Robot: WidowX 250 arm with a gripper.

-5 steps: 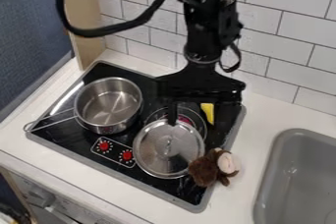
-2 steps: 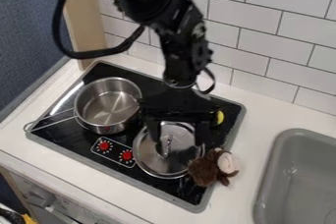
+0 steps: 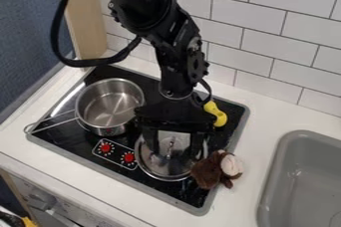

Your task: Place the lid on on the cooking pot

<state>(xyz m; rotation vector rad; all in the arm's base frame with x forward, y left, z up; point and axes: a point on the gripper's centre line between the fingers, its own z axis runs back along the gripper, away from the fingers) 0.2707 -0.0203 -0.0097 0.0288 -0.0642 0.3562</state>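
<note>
Lid [image 3: 163, 170]: one, round, silvery metal, shiny, with a rim around its edge and a small upright handle at its middle; lying to the lower right of the pot, near it, on the stove [image 3: 156, 190]. Pot [image 3: 124, 127]: one, brushed-looking metal, open-topped, bright inside, with a long wire handle pointing to the lower left. Gripper [image 3: 175, 154]: one, black, to the lower right of the pot, over the lid; fingers spread wide, one on either side of the lid's handle. Yellow object [image 3: 216, 113]: one, right of the pot. Plush toy [image 3: 209, 172]: one, brown with a pale patch, farther to the pot's lower right, beside the lid.
</note>
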